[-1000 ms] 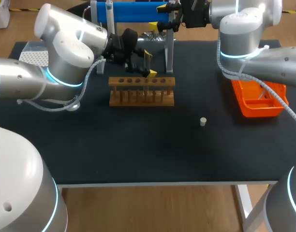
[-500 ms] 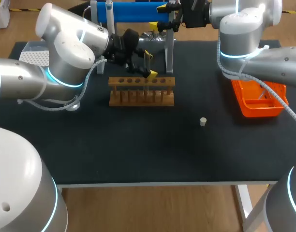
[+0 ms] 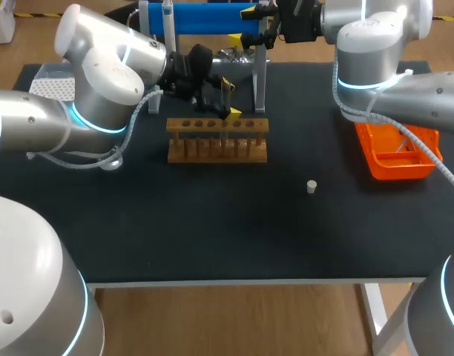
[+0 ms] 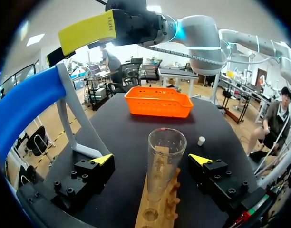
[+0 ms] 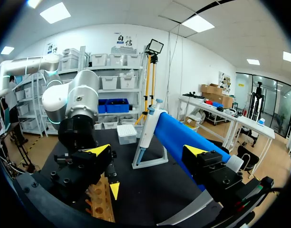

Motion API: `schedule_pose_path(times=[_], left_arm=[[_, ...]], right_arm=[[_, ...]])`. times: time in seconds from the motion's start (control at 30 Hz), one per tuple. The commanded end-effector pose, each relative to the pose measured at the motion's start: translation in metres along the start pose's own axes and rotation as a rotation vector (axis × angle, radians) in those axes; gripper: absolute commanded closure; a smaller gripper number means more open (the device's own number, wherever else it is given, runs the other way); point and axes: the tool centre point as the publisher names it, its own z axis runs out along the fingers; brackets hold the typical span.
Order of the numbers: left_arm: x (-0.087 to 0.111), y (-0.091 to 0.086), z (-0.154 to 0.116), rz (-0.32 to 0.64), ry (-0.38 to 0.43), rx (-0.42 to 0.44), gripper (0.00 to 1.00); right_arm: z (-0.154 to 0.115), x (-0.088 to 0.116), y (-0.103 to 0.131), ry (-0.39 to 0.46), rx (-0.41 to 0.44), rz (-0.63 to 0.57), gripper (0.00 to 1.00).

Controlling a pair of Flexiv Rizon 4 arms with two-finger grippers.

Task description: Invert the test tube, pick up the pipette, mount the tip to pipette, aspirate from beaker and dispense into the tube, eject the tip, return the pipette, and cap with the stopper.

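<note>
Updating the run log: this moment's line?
left pincer: open, astride tube | tube: upright in rack | right pincer: open | stopper: on table

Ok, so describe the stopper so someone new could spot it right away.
On the black table, look between the wooden rack and the orange basket, nearer the front edge. The stopper is the small pale plug standing alone, touching nothing.
</note>
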Motion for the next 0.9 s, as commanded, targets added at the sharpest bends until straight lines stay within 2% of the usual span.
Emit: schedule_pose_path(times=[0.03, 0.17, 0.27, 0.53, 0.77, 0.9], left_arm=[[-0.001, -0.001, 0.000, -0.001, 0.002, -0.003, 0.00], [-0.001, -0.001, 0.000, -0.001, 0.002, -0.003, 0.00], [-0.001, -0.001, 0.000, -0.001, 0.002, -0.003, 0.00], [-0.001, -0.001, 0.000, -0.001, 0.002, -0.003, 0.00], [-0.001, -0.001, 0.000, -0.001, 0.002, -0.003, 0.00], [-0.001, -0.001, 0.000, -0.001, 0.002, -0.003, 0.00]], right_arm=[[0.000, 0.000, 0.000, -0.001, 0.001, 0.000, 0.00], [0.000, 0.000, 0.000, -0.001, 0.001, 0.000, 0.00], [-0.020, 0.008, -0.005, -0.025, 0.010, -0.005, 0.00], [-0.094, 0.040, -0.042, -0.077, 0.045, 0.022, 0.00], [-0.157, 0.080, -0.080, -0.109, 0.052, 0.069, 0.00], [-0.186, 0.102, -0.097, -0.112, 0.027, 0.114, 0.00]])
